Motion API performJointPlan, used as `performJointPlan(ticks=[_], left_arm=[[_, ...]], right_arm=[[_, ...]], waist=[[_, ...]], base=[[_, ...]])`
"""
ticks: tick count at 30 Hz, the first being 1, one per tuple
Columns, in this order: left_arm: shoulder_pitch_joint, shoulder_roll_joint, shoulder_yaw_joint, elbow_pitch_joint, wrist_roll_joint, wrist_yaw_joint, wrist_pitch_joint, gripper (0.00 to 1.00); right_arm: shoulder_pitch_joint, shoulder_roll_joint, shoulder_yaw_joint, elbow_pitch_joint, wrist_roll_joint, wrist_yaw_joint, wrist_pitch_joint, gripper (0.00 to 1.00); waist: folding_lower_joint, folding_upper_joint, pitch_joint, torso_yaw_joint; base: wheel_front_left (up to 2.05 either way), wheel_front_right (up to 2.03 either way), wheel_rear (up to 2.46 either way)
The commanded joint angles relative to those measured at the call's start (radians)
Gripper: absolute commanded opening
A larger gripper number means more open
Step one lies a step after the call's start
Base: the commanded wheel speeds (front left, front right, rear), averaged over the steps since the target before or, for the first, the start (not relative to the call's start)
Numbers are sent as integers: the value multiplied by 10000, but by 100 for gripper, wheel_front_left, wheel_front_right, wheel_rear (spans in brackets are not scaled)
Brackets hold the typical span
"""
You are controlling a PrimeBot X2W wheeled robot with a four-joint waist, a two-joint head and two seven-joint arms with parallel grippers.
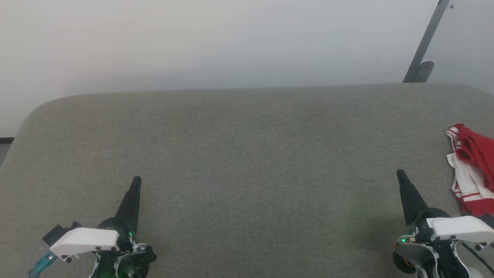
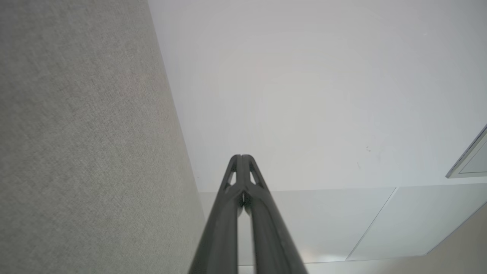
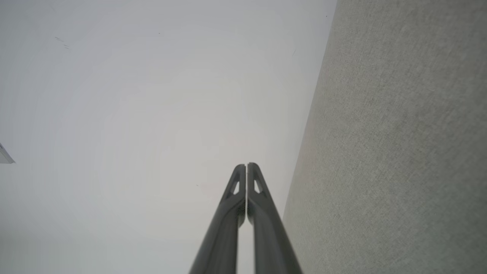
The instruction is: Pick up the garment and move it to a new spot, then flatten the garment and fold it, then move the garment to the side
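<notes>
The garment (image 1: 472,170), red with white striped trim, lies crumpled at the far right edge of the head view, partly cut off by the frame. My right gripper (image 1: 400,173) rests just left of it, apart from the cloth, fingers pressed together and empty; its wrist view shows the same shut tips (image 3: 247,166). My left gripper (image 1: 136,180) sits at the lower left, far from the garment, shut and empty, its tips (image 2: 241,156) also touching in its wrist view.
A wide grey fabric surface (image 1: 247,154) with rounded far corners spreads before me. A pale wall rises behind it. A grey metal strut (image 1: 424,46) leans at the upper right, beyond the far edge.
</notes>
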Motion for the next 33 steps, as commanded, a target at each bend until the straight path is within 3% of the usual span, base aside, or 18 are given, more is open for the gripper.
performJointPlan(ticks=[1,33], left_arm=[[-112,-36,38,-4,-28,-28,35,0],[-113,-37,40,-5,-22,-29,40,0]], right_arm=[[-56,16,-20,-42,40,0,29,0],[-56,16,-18,-42,41,0,27,0]], waist=[[0,0,0,0],[0,0,0,0]], base=[[0,0,0],[0,0,0]])
